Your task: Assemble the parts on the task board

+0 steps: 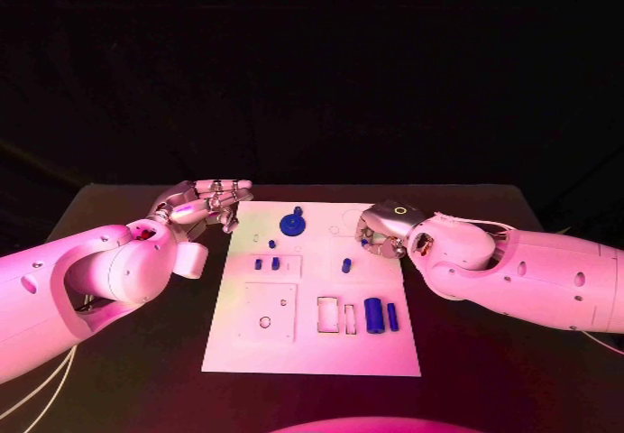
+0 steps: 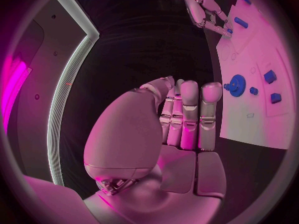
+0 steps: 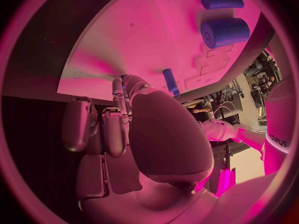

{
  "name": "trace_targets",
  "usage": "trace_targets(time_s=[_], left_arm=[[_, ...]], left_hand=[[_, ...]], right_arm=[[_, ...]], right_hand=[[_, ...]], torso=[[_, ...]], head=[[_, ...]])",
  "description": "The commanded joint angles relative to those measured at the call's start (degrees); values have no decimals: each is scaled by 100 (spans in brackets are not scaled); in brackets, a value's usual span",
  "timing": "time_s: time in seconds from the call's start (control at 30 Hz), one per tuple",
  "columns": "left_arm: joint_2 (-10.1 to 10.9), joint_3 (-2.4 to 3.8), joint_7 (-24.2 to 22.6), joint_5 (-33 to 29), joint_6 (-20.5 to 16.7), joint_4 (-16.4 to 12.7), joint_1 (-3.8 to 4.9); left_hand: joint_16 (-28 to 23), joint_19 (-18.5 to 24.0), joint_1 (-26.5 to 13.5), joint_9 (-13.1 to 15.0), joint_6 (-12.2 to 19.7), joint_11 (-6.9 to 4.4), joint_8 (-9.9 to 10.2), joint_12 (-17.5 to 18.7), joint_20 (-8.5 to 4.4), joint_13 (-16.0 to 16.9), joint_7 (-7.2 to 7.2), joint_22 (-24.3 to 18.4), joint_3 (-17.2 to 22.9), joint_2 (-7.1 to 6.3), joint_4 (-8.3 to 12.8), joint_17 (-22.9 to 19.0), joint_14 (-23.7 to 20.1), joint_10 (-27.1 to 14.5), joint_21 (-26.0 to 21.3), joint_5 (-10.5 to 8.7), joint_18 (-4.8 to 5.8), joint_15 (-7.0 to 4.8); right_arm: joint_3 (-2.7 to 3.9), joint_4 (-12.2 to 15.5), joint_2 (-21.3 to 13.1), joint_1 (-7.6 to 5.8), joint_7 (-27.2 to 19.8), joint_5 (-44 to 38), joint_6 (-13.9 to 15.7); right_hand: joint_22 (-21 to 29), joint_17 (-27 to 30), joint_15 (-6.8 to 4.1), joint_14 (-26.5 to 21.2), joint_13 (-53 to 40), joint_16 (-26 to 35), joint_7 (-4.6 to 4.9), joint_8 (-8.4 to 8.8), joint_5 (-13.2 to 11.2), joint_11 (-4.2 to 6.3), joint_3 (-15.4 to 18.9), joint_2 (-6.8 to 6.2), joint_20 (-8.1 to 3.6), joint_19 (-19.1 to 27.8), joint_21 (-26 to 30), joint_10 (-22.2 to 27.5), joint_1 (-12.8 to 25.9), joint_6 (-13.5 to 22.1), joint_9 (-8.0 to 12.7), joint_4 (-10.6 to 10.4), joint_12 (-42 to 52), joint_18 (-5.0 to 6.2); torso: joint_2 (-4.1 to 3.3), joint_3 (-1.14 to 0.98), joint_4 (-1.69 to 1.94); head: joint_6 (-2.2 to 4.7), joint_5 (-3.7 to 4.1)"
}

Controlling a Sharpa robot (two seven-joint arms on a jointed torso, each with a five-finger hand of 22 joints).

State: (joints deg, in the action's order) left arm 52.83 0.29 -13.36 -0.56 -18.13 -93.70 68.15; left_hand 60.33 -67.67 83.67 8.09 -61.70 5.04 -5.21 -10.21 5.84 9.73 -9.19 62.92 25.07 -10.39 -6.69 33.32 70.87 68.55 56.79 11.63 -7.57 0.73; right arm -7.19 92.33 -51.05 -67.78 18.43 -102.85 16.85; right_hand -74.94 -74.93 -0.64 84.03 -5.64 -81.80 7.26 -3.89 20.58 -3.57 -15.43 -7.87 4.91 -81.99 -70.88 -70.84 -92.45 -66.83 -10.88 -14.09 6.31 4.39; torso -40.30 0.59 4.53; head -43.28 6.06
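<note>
The white task board [image 1: 312, 347] lies mid-frame in the head view, long axis running bottom to top. On it, a thick blue cylinder [image 1: 373, 316] and a thin one [image 1: 391, 315] lie parallel to that axis at lower right; a blue gear [image 1: 293, 224] sits near the top. The left hand [image 1: 208, 203], fingers curled and empty, hovers off the upper-left corner. The right hand [image 1: 381, 230] hovers over the board's upper-right edge, its grip unclear.

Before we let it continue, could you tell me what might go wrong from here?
The right hand hovers over the task board's far edge, close to a small blue peg; a careless reach might knock it. The two blue cylinders lie loose and could roll. The left hand is empty, off the board.
</note>
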Motion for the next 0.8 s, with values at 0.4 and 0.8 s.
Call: trace_targets(time_s=[0.4, 0.8], left_arm=[[-15, 2, 17, 21, 87, 20, 1], [-47, -2, 1, 21, 71, 26, 1]], left_hand=[[-33, 26, -21, -13, 34, 4, 41, -36, 4, 13, -23, -20, -31, 42, 6, -10, -43, -71, -42, 10, -61, -3], [-33, 26, -21, -13, 34, 4, 41, -36, 4, 13, -23, -20, -31, 42, 6, -10, -43, -71, -42, 10, -61, -3]], right_arm=[[59, 425, -216, -149, -87, 200, 344], [71, 951, -15, -156, -222, 433, 516]], right_hand=[[-860, -263, -26, 344, 20, -36, -2, -12, -8, 8, -191, -127, 2, -54, -50, -79, 102, -76, -14, 35, -54, -70], [-871, -272, -31, 345, 25, -43, -3, -12, -24, 11, -234, -143, 5, -60, -67, -90, 131, -82, -17, 52, -62, -73]], torso=[[1, 8, 3], [12, 15, 12]], head=[[20, -30], [48, -270]])
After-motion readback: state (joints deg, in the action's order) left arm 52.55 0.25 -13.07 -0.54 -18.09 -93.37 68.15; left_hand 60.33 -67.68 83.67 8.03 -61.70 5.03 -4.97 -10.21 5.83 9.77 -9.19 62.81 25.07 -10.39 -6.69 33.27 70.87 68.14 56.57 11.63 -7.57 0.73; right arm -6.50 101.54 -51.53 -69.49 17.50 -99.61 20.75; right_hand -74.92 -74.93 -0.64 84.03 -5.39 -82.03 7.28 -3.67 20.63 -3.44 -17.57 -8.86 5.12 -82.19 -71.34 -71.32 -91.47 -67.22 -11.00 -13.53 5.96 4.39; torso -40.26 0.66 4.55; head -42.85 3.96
